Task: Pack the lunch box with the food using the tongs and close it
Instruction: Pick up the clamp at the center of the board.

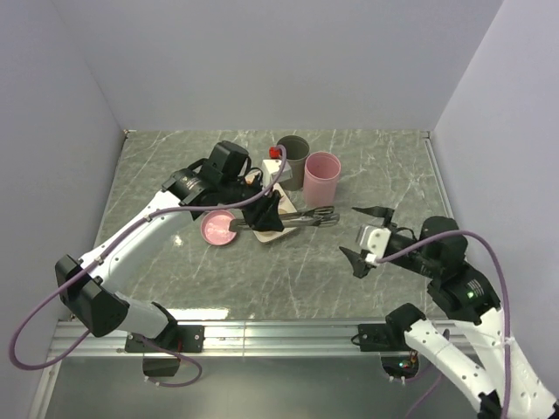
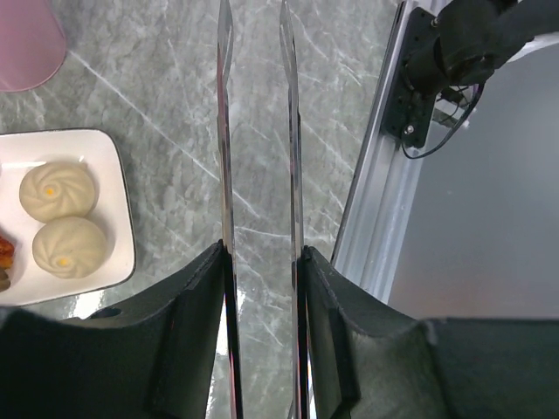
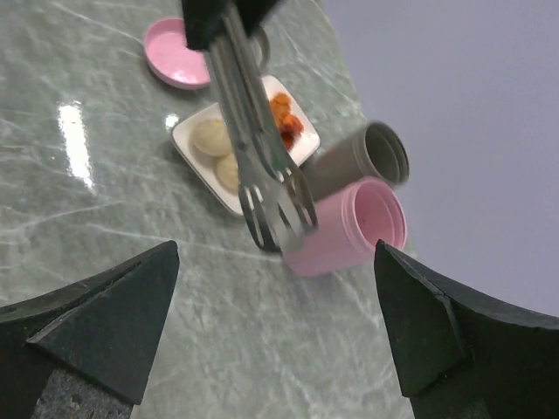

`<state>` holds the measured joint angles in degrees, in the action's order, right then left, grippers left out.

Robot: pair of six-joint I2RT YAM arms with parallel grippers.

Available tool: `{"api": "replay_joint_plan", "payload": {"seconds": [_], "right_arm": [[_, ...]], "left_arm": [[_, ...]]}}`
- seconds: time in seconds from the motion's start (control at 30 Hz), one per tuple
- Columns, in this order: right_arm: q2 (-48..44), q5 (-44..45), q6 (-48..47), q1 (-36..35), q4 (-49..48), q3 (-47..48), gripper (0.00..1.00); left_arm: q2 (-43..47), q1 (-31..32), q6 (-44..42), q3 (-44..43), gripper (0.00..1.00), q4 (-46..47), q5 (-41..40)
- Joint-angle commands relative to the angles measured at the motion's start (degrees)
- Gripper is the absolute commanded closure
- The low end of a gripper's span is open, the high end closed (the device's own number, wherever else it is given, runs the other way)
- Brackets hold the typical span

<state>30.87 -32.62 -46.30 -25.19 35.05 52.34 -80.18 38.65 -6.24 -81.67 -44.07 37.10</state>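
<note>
Looking down first on the table (image 1: 175, 279), losing its near edge behind the arm bases. Tracing the left arm (image 1: 140, 240) out to the middle and finding the left gripper (image 1: 266, 216) clamping the tongs (image 1: 310, 216) near their joined end, pointing them out to the right. Finding the right gripper (image 1: 367, 236) just right of the tongs' tips, spreading its fingers wide and gripping nothing. Seeing only parts of the tray (image 1: 281, 194) from above, losing the rest under the left gripper. Getting more of it from the right wrist, and only there making out the food (image 3: 284, 118) clearly, lying on the tray's far end beside two buns (image 3: 212, 135). Catching just a sliver of that food at the left wrist's frame edge, cut off. Spotting the lunch box (image 1: 293, 155) standing upright and open behind the tray, either touching or just beside a pink cup (image 1: 321, 176), without managing to tell which. Noting a pink lid (image 1: 218, 229) lying flat left of the tray. Missing the tongs' tips from the left wrist, with both thin arms running off the top of the frame. Meeting those tips from the right wrist instead, slotted and slightly parted. Failing to identify a small red thing (image 1: 275, 152) by the lunch box's left rim.
</note>
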Motion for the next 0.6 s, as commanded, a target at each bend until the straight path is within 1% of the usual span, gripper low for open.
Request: {"api": "replay_joint_plan", "payload": {"seconds": [0.0,0.03,0.13,0.17,0.33,0.43,0.47,0.57], "right_arm": [[1.9,12.7,-5.02,-7.66,-6.74,-0.39,0.01],[2.61,15.98,-5.55,-14.03,-7.27,-0.65,0.01],[5.68,26.78,-6.78,-23.81,-10.42,-1.53,0.01],[7.6,28.65,-6.52,-25.33,-11.22,-1.54,0.01],[13.33,32.53,-5.81,-30.08,-13.6,0.04,0.01],[15.97,32.53,-5.73,-31.84,-14.04,1.19,0.01],[17.28,33.84,-5.9,-32.55,-14.04,1.54,0.01],[19.13,34.72,-5.9,-32.82,-14.92,1.54,0.01]], "left_arm": [[-0.06,-0.16,2.02,-3.58,0.55,2.68,2.45],[-0.32,-0.16,2.11,-3.85,0.55,2.59,2.27],[-0.94,-0.16,2.72,-4.55,0.55,2.5,2.19],[-1.03,-0.16,2.81,-4.47,0.54,2.85,2.1],[-1.2,-0.16,3.95,-4.2,0.54,3.29,2.27],[-1.47,-0.16,4.48,-4.38,0.54,3.82,2.45],[-1.64,-0.16,4.74,-4.55,0.54,3.99,2.45],[-1.91,-0.16,5.1,-5.16,0.54,4.17,3.24]]}}
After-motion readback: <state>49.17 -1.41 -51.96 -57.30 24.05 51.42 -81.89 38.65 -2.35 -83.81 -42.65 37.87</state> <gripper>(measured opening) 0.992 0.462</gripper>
